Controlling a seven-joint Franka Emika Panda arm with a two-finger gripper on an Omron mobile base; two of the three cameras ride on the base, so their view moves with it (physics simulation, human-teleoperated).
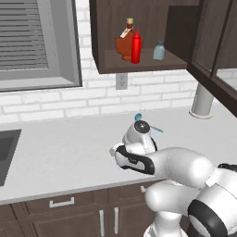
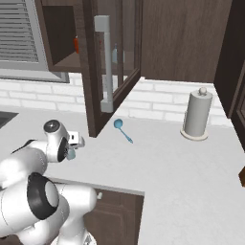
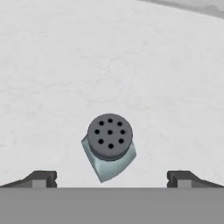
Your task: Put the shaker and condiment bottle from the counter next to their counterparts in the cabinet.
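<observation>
Two dark fingertips stand wide apart at the bottom of the hand view, the claw open and holding nothing. Directly below the claw, between its tips, the shaker stands upright on the pale counter, its perforated dark grey cap facing up. Well above and beyond the claw, in the open wall cabinet, the red condiment bottle stands just beside the maple-leaf syrup bottle, with a second small shaker farther right on the same shelf.
</observation>
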